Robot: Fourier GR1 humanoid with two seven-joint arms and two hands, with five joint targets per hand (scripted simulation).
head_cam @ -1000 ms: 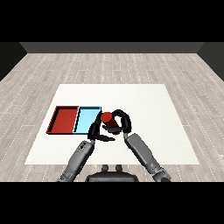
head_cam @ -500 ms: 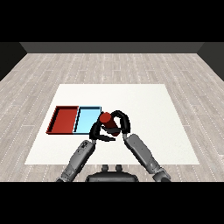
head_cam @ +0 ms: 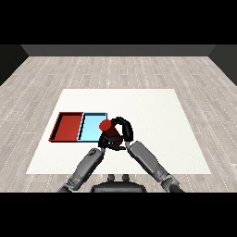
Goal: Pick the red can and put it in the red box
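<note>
Red can [head_cam: 106,126], short cylinder with flat round top, sits tilted in right hand [head_cam: 124,131], at right edge of light blue tray [head_cam: 90,128]. Black fingers and thumb curl round can's side. Grey right forearm rises from lower right, angled inward. Left hand [head_cam: 102,145] lies just below can, dark against it; whether its fingers are open, cannot tell. Red tray [head_cam: 67,126], shallow rectangle with raised rim, touches blue tray's left side. Both lie on smooth white table [head_cam: 152,111]; pale plank floor [head_cam: 115,69] beyond.
</note>
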